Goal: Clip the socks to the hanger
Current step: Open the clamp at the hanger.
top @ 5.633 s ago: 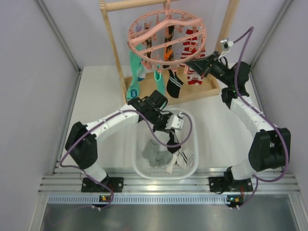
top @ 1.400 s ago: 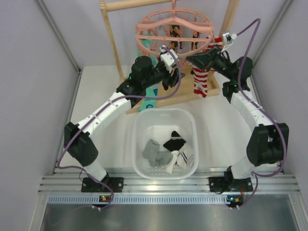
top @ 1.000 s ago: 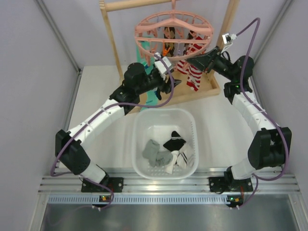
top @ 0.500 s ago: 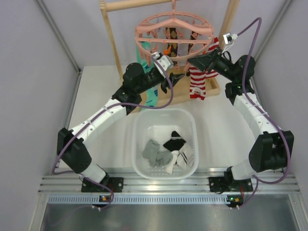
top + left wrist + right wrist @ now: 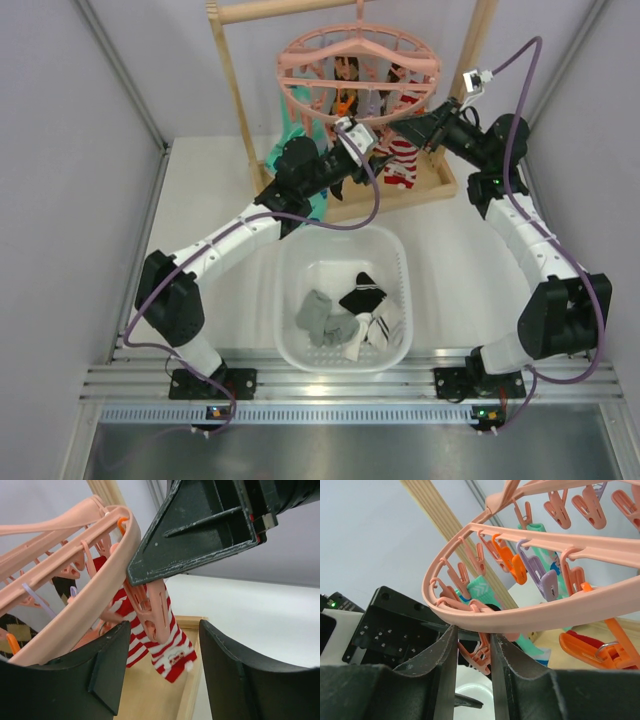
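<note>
The pink round hanger hangs from the wooden rack with several socks clipped under it. My right gripper is shut on one pink clip peg just under the outer ring. My left gripper is open right in front of that same peg, which hangs in the gap between its fingers without touching them. A red-and-white striped sock shows between the left jaws, behind the peg. More socks, black, grey and striped, lie in the white basket.
The wooden rack has a low base tray behind the basket. A red-and-white striped sock and a teal sock hang from the hanger. Orange and lilac pegs dangle nearby. Grey walls flank the table.
The left gripper has moved right and up to the peg that the right gripper holds. The hanger and the striped sock have swung slightly. The right arm has barely moved.
</note>
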`<state>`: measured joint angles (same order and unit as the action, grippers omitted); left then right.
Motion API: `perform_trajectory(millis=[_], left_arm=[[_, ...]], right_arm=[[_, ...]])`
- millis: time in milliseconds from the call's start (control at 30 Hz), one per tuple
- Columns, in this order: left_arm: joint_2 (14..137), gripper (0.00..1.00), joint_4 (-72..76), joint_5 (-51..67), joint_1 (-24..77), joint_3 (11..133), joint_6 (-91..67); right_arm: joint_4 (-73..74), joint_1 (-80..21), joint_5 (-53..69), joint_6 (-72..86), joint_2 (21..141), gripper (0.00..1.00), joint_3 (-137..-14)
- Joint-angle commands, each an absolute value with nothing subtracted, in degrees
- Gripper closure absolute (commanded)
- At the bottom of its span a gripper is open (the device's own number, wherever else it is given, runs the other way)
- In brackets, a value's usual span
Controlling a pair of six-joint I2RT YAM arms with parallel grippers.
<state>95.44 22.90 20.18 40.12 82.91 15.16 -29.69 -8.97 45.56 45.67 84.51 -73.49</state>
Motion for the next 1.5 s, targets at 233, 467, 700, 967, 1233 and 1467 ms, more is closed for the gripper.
perform_trajectory(millis=[233, 467, 700, 967, 1233, 1467], left_arm=[[95.2, 0.45, 32.4, 13.1, 43.5, 82.9, 21.7], [97.6, 0.47, 32.3, 4.0, 44.3, 85.6, 23.7], [99.3, 0.48, 32.1, 0.5, 44.8, 86.8, 25.1], [98.6, 0.76, 31.2, 2.0, 44.8, 86.9, 22.5], [93.9, 0.89, 29.2, 7.4, 44.8, 82.7, 15.5], [90.5, 0.94, 27.0, 9.1, 43.9, 80.9, 10.4]], right_arm=[[-27.3, -10.5, 41.8, 46.0, 82.0, 1.00, -75.4], [-25.1, -10.6, 40.6, 44.9, 81.6, 1.00, -75.9], [-24.4, -11.2, 39.8, 45.4, 81.1, 1.00, -75.8], [-25.4, -11.3, 40.5, 45.6, 81.4, 0.78, -75.6], [-30.1, -11.4, 43.1, 46.9, 83.3, 0.45, -76.0], [-34.2, -11.3, 45.6, 48.7, 83.5, 0.43, -74.6]])
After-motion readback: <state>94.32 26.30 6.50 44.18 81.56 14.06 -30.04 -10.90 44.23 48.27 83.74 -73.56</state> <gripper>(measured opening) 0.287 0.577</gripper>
